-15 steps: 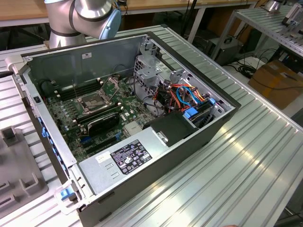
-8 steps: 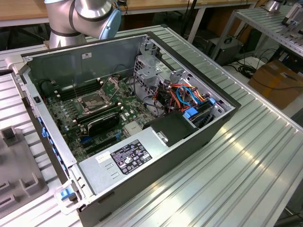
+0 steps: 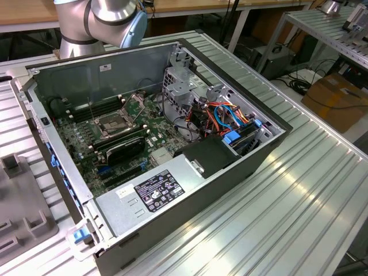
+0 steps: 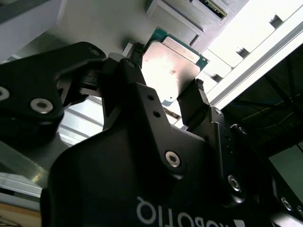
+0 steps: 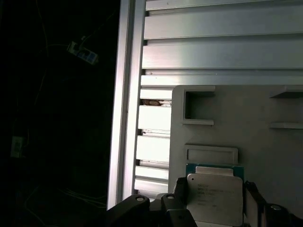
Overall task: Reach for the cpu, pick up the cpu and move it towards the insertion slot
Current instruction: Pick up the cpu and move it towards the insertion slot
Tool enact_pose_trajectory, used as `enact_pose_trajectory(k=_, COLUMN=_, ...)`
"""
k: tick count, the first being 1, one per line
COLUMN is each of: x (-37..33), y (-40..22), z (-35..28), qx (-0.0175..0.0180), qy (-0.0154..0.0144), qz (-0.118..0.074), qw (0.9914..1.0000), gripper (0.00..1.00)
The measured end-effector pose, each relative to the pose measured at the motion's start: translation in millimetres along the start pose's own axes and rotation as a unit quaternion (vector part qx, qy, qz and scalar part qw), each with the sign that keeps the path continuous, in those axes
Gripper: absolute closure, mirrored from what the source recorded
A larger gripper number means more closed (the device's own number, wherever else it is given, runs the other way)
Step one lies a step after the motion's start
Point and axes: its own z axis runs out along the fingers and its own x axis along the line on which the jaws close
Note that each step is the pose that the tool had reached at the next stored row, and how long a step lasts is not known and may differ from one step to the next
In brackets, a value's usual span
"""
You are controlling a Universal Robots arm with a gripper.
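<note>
In both wrist views the cpu point(image 4: 171, 64) point(image 5: 215, 201), a thin square chip with a dull silver face and a green rim, sits between my gripper's point(image 4: 165, 73) point(image 5: 215, 196) black fingers point(image 4: 193, 97). The fingers press against two opposite edges, so the gripper is shut on the chip. Just behind it is a grey tray point(image 5: 227, 113) with shallow rectangular recesses. In the exterior view the insertion slot point(image 3: 112, 125) is a silver-framed socket with a dark centre on the green motherboard point(image 3: 86, 141) inside the open computer case. Part of my arm point(image 3: 106, 20) rises beyond the case's back wall.
The case walls point(image 3: 98, 72) surround the board. Black memory slots point(image 3: 123, 148), a drive cage point(image 3: 181, 80) with coloured cables and a power supply point(image 3: 155, 190) crowd the inside. Ribbed aluminium table point(image 3: 287, 190) lies around. The same grey tray point(image 3: 20, 195) lies at the exterior view's left.
</note>
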Motion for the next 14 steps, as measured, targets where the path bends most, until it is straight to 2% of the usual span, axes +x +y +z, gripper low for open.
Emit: enact_pose_trajectory(k=14, x=0.1, y=0.1, z=-1.8, qx=0.0001, qy=0.0004, qz=0.000, qw=1.00000, gripper=0.45)
